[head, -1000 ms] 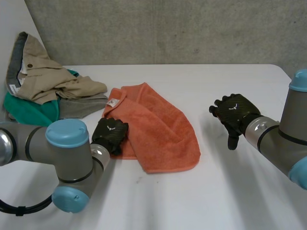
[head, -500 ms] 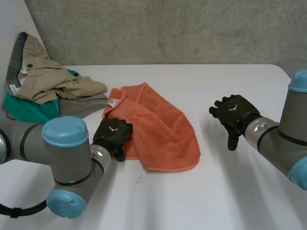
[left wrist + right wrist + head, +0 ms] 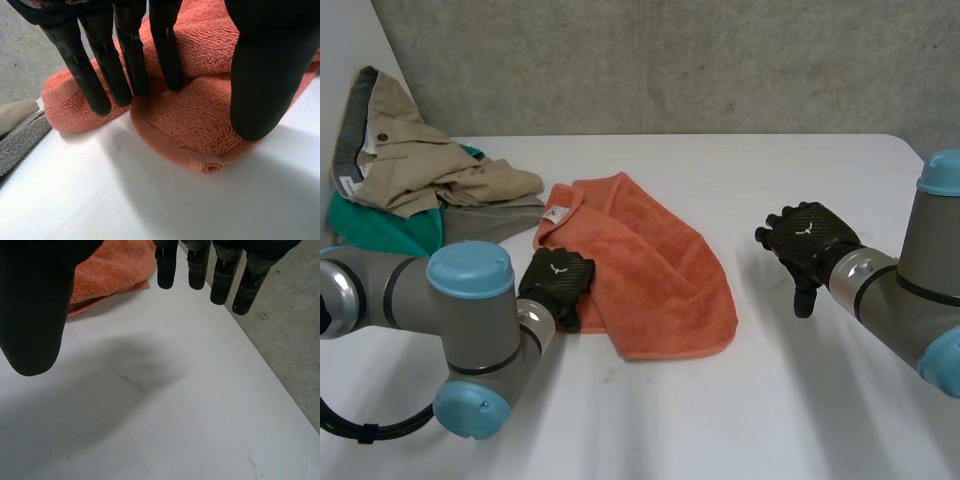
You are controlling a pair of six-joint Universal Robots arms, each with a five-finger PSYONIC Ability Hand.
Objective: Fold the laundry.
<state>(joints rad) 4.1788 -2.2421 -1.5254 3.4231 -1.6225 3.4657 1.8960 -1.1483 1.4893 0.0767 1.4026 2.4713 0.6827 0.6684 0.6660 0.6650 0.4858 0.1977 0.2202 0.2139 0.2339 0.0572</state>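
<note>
Orange towel [image 3: 660,260], folded, lies left of centre on the white tabletop [image 3: 740,400]. A small white tag [image 3: 554,214] at its upper-left corner carries a mark too small to read. The left hand [image 3: 557,282] rests on the towel's left edge, fingers [image 3: 127,55] straight with tips on the terry, thumb [image 3: 265,75] set apart on the fold. The right hand [image 3: 807,238] hangs over bare tabletop at right, fingers loosely spread, holding nothing. Clothes pile [image 3: 410,170] at upper left.

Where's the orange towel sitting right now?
In the head view the orange towel lies left of centre on the table, beside the clothes pile, with the left hand on its near left edge.
</note>
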